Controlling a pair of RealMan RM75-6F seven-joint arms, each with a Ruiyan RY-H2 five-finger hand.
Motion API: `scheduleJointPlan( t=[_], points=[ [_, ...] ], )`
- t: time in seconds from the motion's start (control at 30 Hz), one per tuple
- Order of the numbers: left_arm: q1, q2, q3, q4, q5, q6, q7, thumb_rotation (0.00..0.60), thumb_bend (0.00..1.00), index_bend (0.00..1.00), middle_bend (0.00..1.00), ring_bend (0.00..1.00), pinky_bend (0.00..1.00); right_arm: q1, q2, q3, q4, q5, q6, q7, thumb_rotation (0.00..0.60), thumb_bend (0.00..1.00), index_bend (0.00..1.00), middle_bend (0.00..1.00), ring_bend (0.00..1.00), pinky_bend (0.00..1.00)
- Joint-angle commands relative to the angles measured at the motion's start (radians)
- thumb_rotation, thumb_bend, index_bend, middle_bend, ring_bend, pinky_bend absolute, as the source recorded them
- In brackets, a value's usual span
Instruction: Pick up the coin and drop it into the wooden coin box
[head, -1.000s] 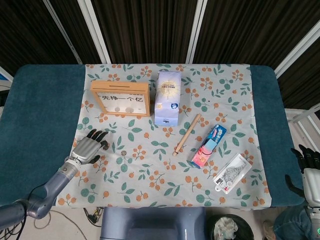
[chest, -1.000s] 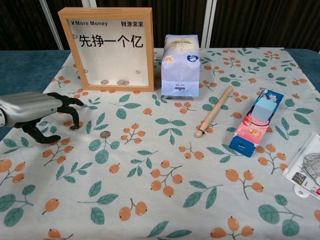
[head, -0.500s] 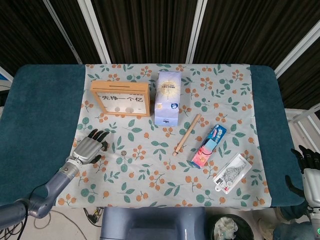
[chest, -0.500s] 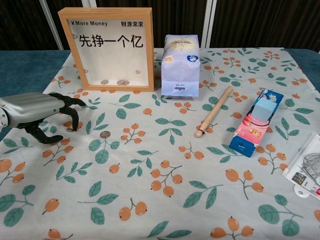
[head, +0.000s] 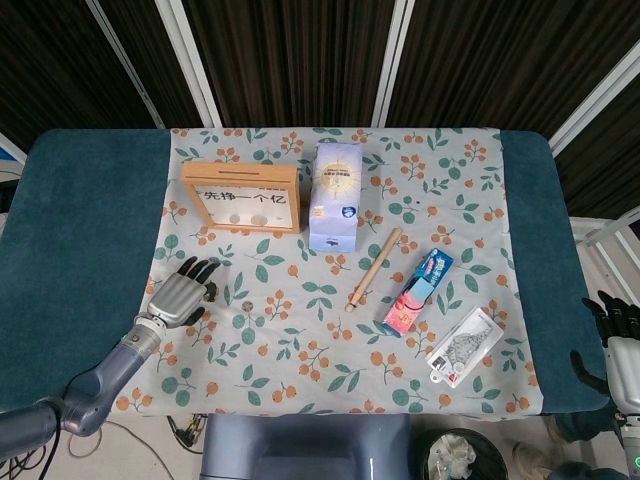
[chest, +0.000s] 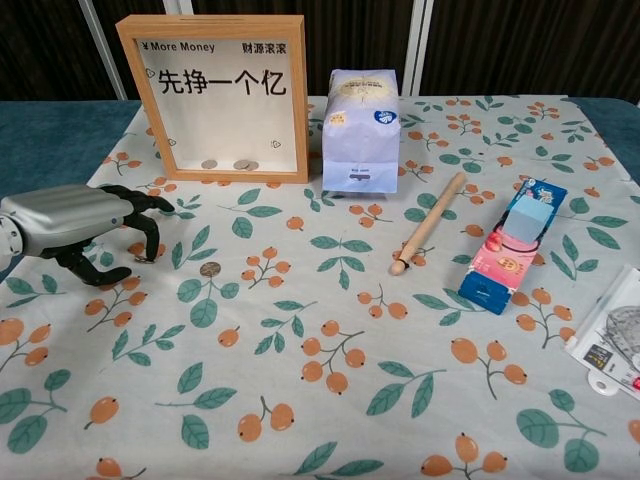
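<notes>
The wooden coin box (head: 241, 197) (chest: 226, 98) stands upright at the back left of the flowered cloth, with several coins lying at its bottom (chest: 240, 164). A small brown coin (chest: 209, 268) (head: 240, 304) lies flat on the cloth in front of it. My left hand (head: 182, 290) (chest: 75, 225) rests a fingertip on a second coin just left of the first, palm down, with its fingers (chest: 150, 238) curled toward the cloth and nothing in its grasp. My right hand (head: 615, 328) hangs off the table's right edge, holding nothing.
A blue-and-white pouch (head: 334, 195) (chest: 361, 128) stands right of the box. A wooden stick (head: 374, 267) (chest: 428, 222), a pink-and-blue carton (head: 418, 291) (chest: 510, 245) and a blister pack (head: 464, 345) (chest: 615, 335) lie to the right.
My left hand has shifted only slightly, moving a touch to the right and down near the coin. The brown coin and the right hand have not moved.
</notes>
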Motion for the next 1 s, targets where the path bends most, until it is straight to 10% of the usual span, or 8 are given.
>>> scheduleJointPlan(
  t=[0.03, 1.0],
  points=[
    [0.001, -0.003, -0.001, 0.002, 0.001, 0.004, -0.006, 0.600, 0.42, 0.59, 0.07, 0.00, 0.00, 0.000, 0.000, 0.000, -0.001, 0.001, -0.001, 0.000, 0.600, 0.44, 0.15, 0.07, 0.01, 0.00],
    [0.009, -0.033, 0.001, 0.054, 0.023, 0.052, -0.006, 0.600, 0.45, 0.71, 0.16, 0.00, 0.00, 0.003, 0.008, -0.003, -0.015, 0.021, -0.021, -0.008, 0.600, 0.44, 0.15, 0.07, 0.01, 0.00]
  ],
)
